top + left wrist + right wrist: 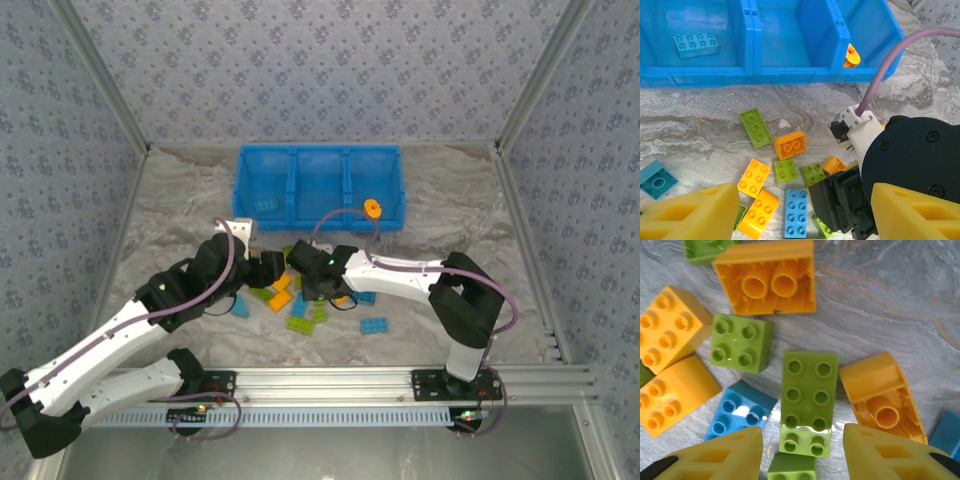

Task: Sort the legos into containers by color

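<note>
Several legos lie in a heap (pixel 292 300) on the marbled table in front of the blue bin of containers (pixel 320 150). A long lime green brick (pixel 807 395) lies studs up between my right gripper's (pixel 802 455) yellow fingers (pixel 715 455), with a gap on each side; the jaws are open and low over it. My left gripper (pixel 800 220) hangs open above the heap, holding nothing, just left of the right gripper (pixel 305 275). A teal brick (pixel 696 44) lies in the left compartment and an orange piece (pixel 851 56) in the right one.
Round the green brick lie an upturned orange brick (pixel 767 277), a green square brick (pixel 741 342), a blue brick (pixel 737 410) and an orange curved piece (pixel 885 397). A lone blue brick (pixel 375 326) sits to the right of the heap. The right arm's black wrist (pixel 850 205) crowds the left gripper.
</note>
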Motion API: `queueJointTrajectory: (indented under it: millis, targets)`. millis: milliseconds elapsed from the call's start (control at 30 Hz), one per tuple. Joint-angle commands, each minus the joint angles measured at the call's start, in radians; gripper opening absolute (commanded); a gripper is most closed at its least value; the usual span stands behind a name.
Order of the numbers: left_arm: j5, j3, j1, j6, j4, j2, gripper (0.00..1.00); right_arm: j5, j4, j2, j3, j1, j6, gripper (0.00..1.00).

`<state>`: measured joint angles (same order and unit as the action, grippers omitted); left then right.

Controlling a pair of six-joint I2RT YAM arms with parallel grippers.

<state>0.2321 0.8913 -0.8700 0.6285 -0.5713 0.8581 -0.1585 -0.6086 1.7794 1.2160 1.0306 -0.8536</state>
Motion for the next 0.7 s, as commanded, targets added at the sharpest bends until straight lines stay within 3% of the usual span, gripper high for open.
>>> queueJointTrajectory:
  millis: [0, 667]
  targets:
    - [-0.008, 0.030, -0.009, -0.010, 0.040, 0.011, 0.70, -0.004, -0.041, 0.036, 0.024, -0.002, -0.050, 0.49]
    - [-0.026, 0.016, -0.009, -0.005, 0.066, 0.009, 0.70, -0.027, -0.043, 0.145, 0.077, -0.027, -0.088, 0.40]
